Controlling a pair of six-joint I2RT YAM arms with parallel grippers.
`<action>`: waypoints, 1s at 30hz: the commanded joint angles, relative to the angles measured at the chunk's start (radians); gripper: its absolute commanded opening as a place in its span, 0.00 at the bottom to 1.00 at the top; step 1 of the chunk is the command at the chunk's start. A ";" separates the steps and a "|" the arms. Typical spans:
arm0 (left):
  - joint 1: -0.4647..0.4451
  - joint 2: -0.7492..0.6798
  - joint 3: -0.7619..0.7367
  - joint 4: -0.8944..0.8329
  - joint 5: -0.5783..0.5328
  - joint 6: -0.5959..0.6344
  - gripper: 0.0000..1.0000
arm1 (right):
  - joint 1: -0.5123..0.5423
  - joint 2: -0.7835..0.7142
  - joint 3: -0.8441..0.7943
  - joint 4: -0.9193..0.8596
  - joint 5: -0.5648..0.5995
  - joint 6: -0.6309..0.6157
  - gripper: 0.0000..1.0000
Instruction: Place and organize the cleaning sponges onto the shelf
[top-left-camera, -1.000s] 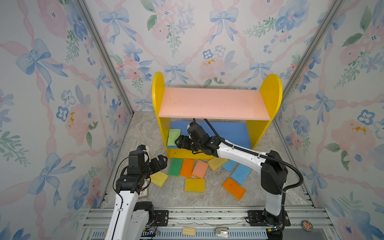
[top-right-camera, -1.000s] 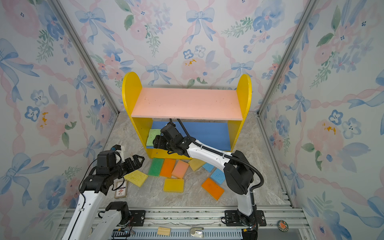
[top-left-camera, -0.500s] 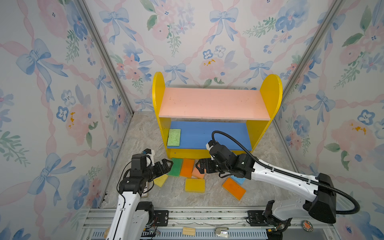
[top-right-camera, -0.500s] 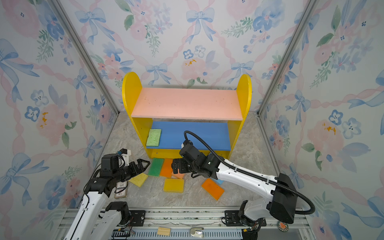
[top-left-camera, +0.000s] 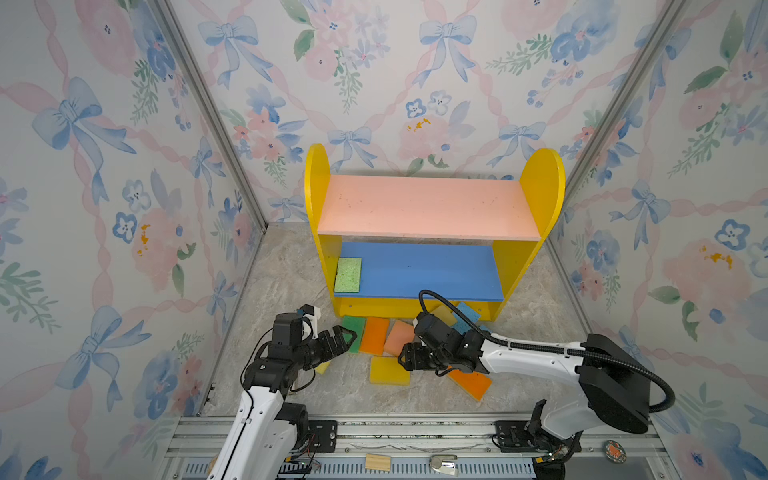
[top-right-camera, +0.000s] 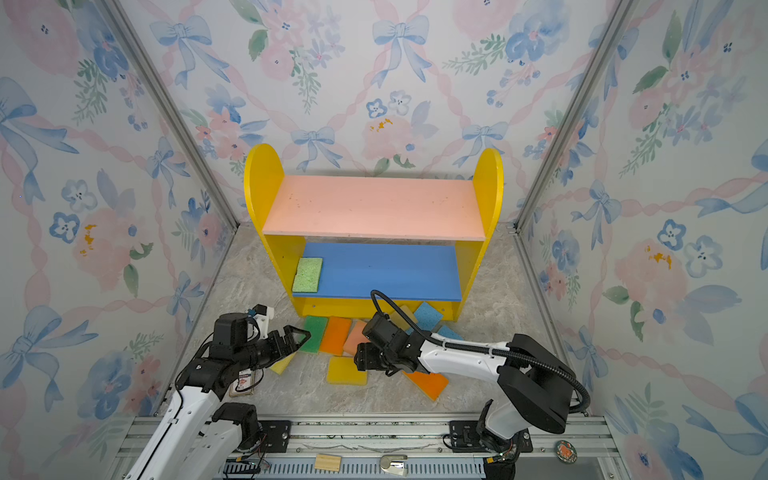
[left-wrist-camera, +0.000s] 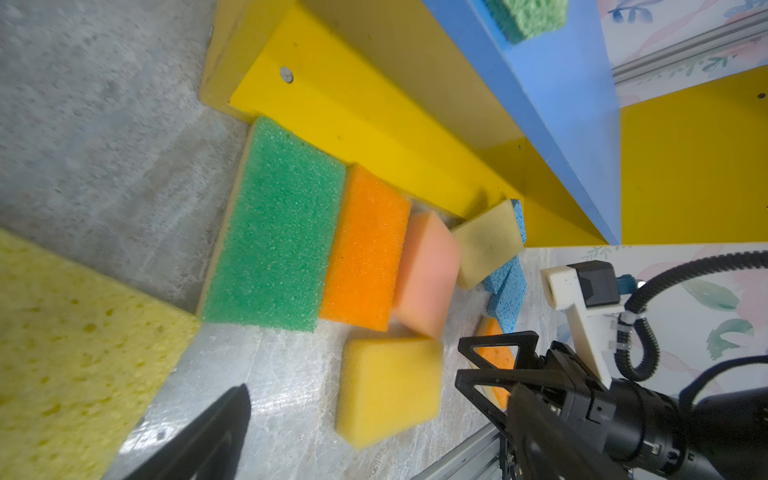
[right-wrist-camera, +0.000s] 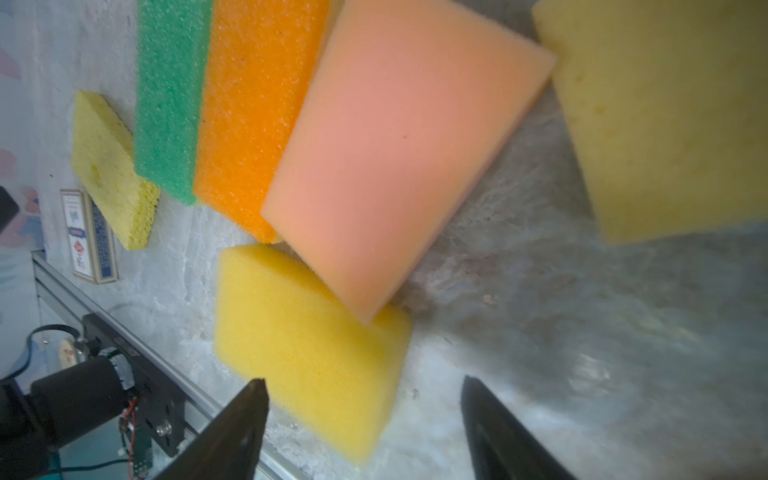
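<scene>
Yellow side panels, pink top board, blue bottom board: that's the shelf at the back of the marble-look floor. Only one light green sponge is on it so far, lying flat at the left end of the blue board, right against the side panel. Everything else is down on the floor in front. Lined up side by side along the shelf's base you've got a dark green sponge, an orange sponge and a peach-pink sponge that sits a bit crooked, its near corner right at a bright yellow sponge. Further right a tan sponge leans on the shelf base with a couple of blue sponges by it, and a second orange sponge pokes out from under the right arm. The right gripper is down low at the bright yellow one, jaws spread apart, nothing pinched. In the right wrist view the sponge's near edge sits between the fingers, but I can't tell if they touch it. The left gripper is spread wide too and empty, hovering by the dark green sponge and above a pale yellow sponge. A small card box lies on the floor beside the left arm.
</scene>
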 joint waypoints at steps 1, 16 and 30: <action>-0.015 -0.010 -0.017 0.025 -0.018 -0.027 0.98 | -0.007 0.037 -0.025 0.086 -0.034 0.020 0.65; -0.152 0.015 -0.034 0.118 -0.101 -0.132 0.98 | -0.006 0.079 -0.093 0.189 -0.069 0.057 0.35; -0.205 0.006 -0.052 0.133 -0.120 -0.164 0.98 | -0.012 -0.002 -0.118 0.220 -0.072 0.095 0.03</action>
